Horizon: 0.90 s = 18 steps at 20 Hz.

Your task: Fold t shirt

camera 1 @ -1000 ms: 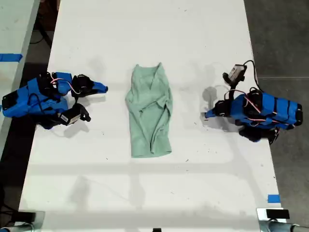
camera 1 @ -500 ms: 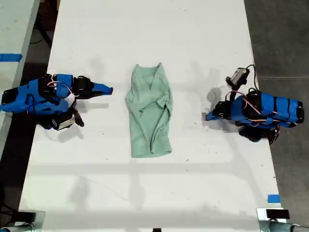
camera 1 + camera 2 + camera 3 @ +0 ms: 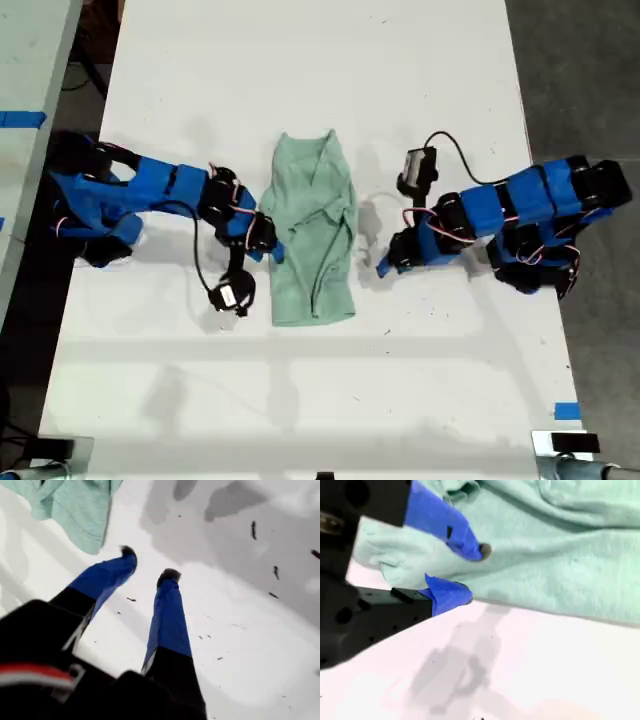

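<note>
Roughly centred on the white worktop (image 3: 320, 400): pale mint t shirt (image 3: 312, 235), wrinkled, sides tucked in to a narrow strip. Long axis running between the worktop edges at the exterior view's top and bottom, V neckline toward the top edge, hem toward the bottom edge. Sleeves not traceable among the folds.

Reaching in from the worktop edge at the exterior view's right: first arm, stretched low and angled down toward the shirt, base links partly off the worktop. My first gripper (image 3: 385, 266) (image 3: 148, 562) near the shirt's side but apart from it, fingers spread, nothing between them, tips over bare worktop. Only a corner of cloth in the first wrist view.

Reaching in from the edge at the exterior view's left: second arm, extended low. My second gripper (image 3: 268, 250) (image 3: 472, 575) at the shirt's side edge, jaws parted, one finger over the cloth, the other beside the fold at worktop level. Contact itself blurred.
</note>
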Tool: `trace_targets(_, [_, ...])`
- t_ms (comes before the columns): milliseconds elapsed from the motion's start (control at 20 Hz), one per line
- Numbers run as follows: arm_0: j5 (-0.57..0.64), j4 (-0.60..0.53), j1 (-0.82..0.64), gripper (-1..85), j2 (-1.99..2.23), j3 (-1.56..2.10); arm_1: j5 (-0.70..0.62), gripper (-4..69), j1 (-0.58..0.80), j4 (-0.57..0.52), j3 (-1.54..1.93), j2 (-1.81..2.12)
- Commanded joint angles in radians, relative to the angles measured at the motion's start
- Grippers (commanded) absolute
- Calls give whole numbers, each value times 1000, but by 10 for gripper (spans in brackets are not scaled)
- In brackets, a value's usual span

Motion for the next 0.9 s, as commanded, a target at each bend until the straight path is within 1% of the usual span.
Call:
trace_targets(0, [-28,161,75,247,-245,-408,-25,221,-55,-12,-267,-176])
trace_targets(150, [-109,153,133,244,-264,-413,-55,234,-77,23,-474,-377])
trace_targets(250, [-166,153,158,247,-278,-408,-74,234,-78,67,-600,-483])
trace_targets(400, [-216,147,178,250,-360,-425,-83,234,-80,84,-658,-529])
trace_targets(550, [-229,100,190,242,-480,-483,-80,231,-86,86,-661,-529])
trace_targets(600, [-219,74,195,203,-505,-495,-78,231,-89,86,-664,-532])
trace_targets(650, [-221,60,201,73,-515,-500,-77,231,-91,86,-667,-538])
trace_targets(700, [-221,54,206,12,-520,-500,-72,230,-95,86,-667,-546])
trace_targets(750, [-221,54,206,-2,-518,-500,-69,230,-98,86,-670,-557])
trace_targets(850, [-207,54,207,-2,-509,-500,-60,229,-104,80,-673,-577])
